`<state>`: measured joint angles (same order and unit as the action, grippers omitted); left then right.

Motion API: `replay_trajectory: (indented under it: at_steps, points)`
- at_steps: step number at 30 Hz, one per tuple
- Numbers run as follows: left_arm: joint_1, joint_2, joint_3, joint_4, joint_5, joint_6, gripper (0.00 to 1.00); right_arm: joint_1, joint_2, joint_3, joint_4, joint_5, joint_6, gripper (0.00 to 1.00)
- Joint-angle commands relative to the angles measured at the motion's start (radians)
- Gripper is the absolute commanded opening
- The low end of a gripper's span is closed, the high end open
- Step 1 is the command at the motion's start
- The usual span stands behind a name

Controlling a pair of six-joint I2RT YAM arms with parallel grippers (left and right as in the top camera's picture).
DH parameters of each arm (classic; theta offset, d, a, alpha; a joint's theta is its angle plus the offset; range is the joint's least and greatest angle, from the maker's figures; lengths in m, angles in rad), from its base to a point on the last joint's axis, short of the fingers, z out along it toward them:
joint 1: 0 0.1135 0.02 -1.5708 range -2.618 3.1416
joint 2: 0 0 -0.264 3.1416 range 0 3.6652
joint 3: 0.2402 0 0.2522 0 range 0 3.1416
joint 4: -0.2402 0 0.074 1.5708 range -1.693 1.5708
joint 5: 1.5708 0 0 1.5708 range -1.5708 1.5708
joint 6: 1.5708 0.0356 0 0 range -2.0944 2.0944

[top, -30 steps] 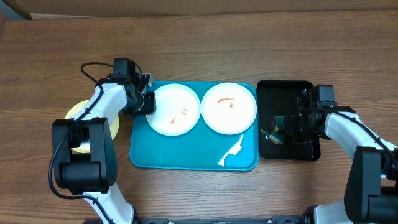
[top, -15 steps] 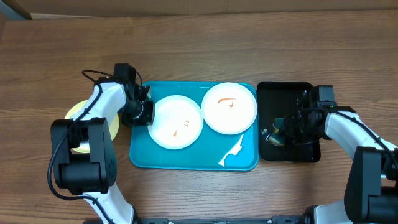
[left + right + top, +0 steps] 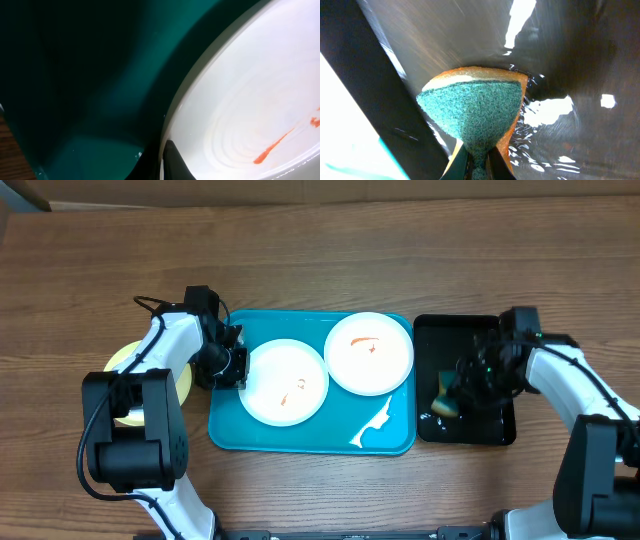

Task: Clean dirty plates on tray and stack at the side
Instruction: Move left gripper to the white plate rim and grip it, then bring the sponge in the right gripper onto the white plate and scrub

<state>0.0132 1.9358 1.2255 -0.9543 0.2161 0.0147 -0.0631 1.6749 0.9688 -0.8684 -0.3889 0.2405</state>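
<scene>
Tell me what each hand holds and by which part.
Left hand pinches the white plate nearest it by its left rim; right hand pinches the green sponge by its squeezed middle.

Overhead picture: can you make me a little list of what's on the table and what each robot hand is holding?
blue tray: holds two plates
left white plate: on the blue tray, orange smear, dirty
right white plate: on the blue tray, orange smears, dirty
yellow-green plate: on the table left of the blue tray, partly under the left arm
black tray: right of the blue tray, wet
sponge: green, over the black tray
left gripper: shut on the left white plate's rim
right gripper: shut on the sponge
</scene>
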Motion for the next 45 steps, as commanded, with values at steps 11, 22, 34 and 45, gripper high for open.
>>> replay_trajectory:
  at_steps: [11, 22, 34, 45]
  points:
    - [-0.008, 0.026, -0.011, -0.002, -0.033, -0.004, 0.04, 0.067, 0.042, -0.114, 0.223, 0.303, -0.002, 0.04]
    - [-0.009, 0.026, -0.011, 0.005, -0.032, -0.004, 0.04, 0.074, 0.000, 0.026, 0.060, 0.272, -0.002, 0.04]
    - [-0.016, 0.026, -0.011, -0.015, -0.027, -0.003, 0.04, 0.238, -0.084, 0.274, -0.064, 0.031, -0.039, 0.04]
    - [-0.028, 0.026, -0.011, -0.031, -0.005, -0.018, 0.04, 0.667, 0.005, 0.274, 0.180, 0.176, -0.020, 0.04]
